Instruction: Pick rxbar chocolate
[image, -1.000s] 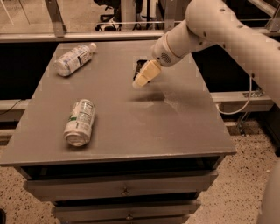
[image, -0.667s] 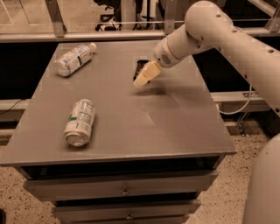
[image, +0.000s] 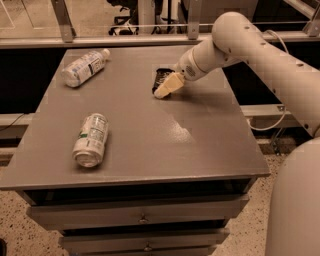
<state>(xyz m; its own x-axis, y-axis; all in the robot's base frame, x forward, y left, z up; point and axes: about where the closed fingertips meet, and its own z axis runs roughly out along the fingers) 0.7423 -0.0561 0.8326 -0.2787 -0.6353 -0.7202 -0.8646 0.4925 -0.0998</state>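
The rxbar chocolate (image: 159, 78) is found flat on the table (image: 200, 150) at about one o'clock, met there by the gripper (image: 164, 89), whose hold cannot be told; the lift is judged undone.

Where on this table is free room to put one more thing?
Bare: the near right of the table, from the can to the right edge, and the patch between can and bottle. Crowded: far middle, where the hand is at the bar.
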